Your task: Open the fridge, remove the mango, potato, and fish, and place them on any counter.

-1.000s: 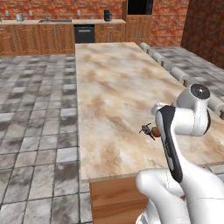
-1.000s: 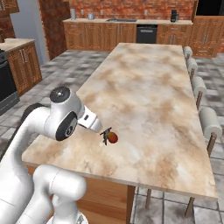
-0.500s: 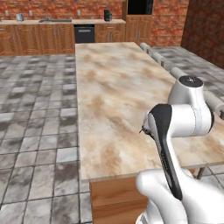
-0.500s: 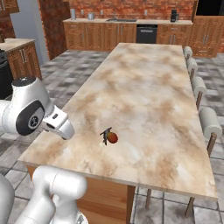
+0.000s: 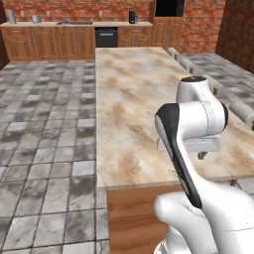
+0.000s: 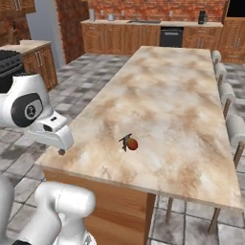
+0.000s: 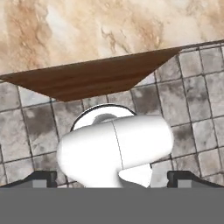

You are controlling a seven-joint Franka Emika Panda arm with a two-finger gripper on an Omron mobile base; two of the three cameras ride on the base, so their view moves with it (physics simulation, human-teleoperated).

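The red-orange mango [image 6: 133, 144] lies on the beige marbled island counter [image 6: 167, 95], a little way in from its near edge. Touching its left side is the small dark fish [image 6: 125, 141]. My gripper [image 6: 60, 149] hangs off the counter's near left corner, well left of both, and it shows again beside the arm's elbow [image 5: 201, 155]. In the hand view its fingertips [image 7: 43, 177] stand wide apart with nothing between them, looking down at the counter edge and floor. The arm hides the mango in the left base view. The potato and the fridge are out of view.
Grey stools [image 6: 228, 127] line the island's right side. A wall counter with sink and dark dishwasher [image 6: 171, 36] runs along the back brick wall. A black stove [image 6: 9, 60] and wooden cabinet stand at left. Tiled floor [image 5: 44, 114] lies open left of the island.
The hand has swung away from the mango and fish, off the near left corner of the island. The whole picture has shifted slightly, so the base has moved.
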